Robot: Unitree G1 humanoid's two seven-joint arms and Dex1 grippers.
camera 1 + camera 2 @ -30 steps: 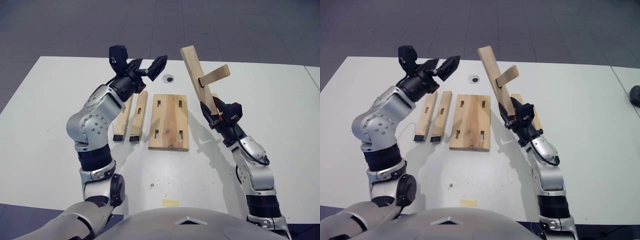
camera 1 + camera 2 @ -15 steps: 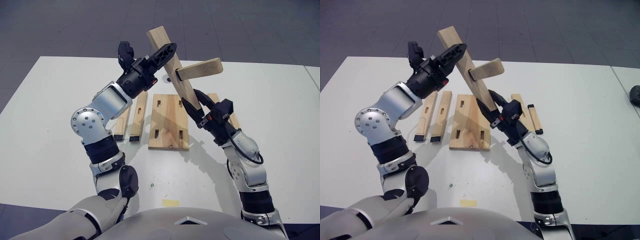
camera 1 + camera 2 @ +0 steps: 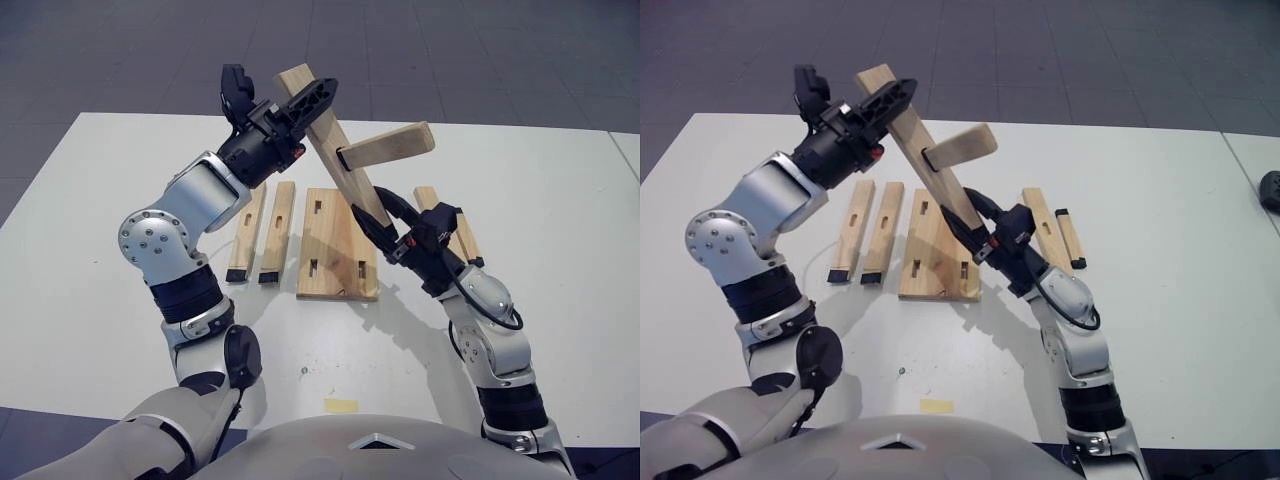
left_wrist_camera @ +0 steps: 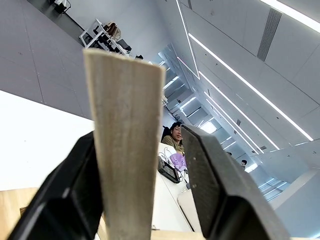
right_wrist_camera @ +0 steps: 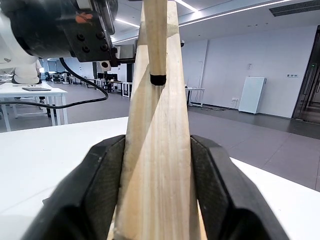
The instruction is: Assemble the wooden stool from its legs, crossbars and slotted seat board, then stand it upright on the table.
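A wooden leg (image 3: pixel 322 125) with a crossbar (image 3: pixel 392 146) plugged into its side hangs tilted above the slotted seat board (image 3: pixel 325 252). My right gripper (image 3: pixel 372 215) is shut on the leg's lower end, seen close up in the right wrist view (image 5: pixel 157 142). My left gripper (image 3: pixel 308 88) straddles the leg's top end. In the left wrist view (image 4: pixel 137 137) one finger (image 4: pixel 65 195) lies against the wood and a gap shows on the other side. Two more legs (image 3: pixel 246 232) (image 3: pixel 277 230) lie left of the board.
Right of the board lie another leg (image 3: pixel 1038 225) and a thin crossbar (image 3: pixel 1070 240) with black ends. A yellow tape strip (image 3: pixel 340 405) sits near the table's front edge. A dark object (image 3: pixel 1270 185) lies at the far right.
My left gripper rose and turned a little, and the held leg's top end came to it. The right arm tilted the leg further left and carried it over the seat board.
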